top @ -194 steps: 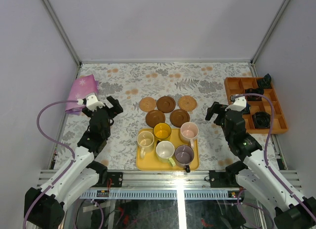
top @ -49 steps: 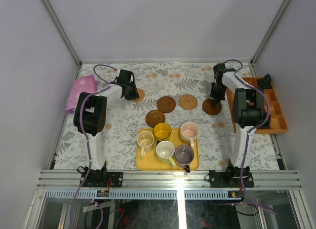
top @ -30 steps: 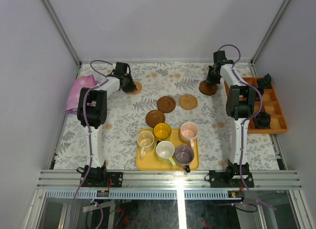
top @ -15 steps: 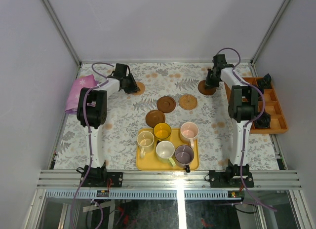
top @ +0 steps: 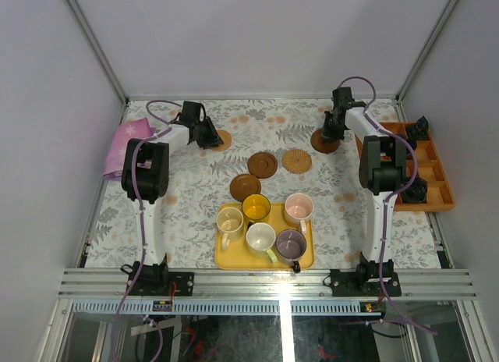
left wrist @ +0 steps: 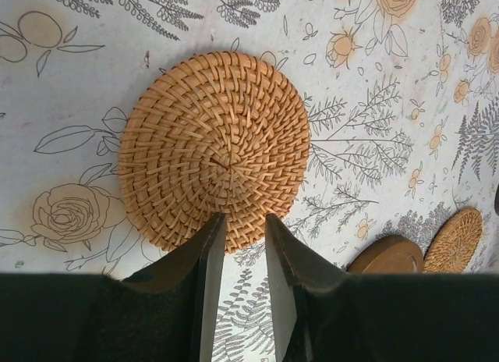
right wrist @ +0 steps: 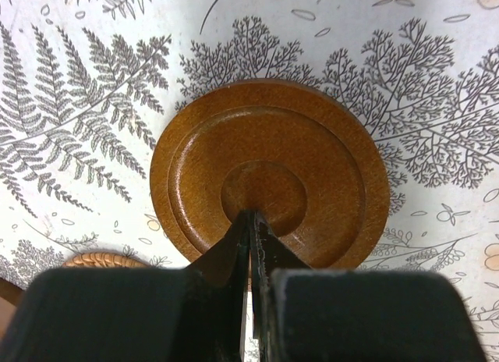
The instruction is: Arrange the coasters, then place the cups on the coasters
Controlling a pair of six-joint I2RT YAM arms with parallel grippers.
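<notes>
Cannot see the near rim of the woven coaster (left wrist: 214, 136) behind the left claw (left wrist: 243, 220), nor that of the dark coaster (right wrist: 269, 159) behind the right claw (right wrist: 249, 218). Cannot make out the black things (top: 412, 189) in the orange tray (top: 441, 173), too small from above.

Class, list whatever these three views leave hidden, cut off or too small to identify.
Top view: the left end effector covers most of the woven coaster; contact unseen.
Left wrist view: that coaster's near rim lies behind the fingers.
Right wrist view: the right end effector hides the dark wooden coaster's near rim.
Top view: black objects in the orange tray are too small to identify.
</notes>
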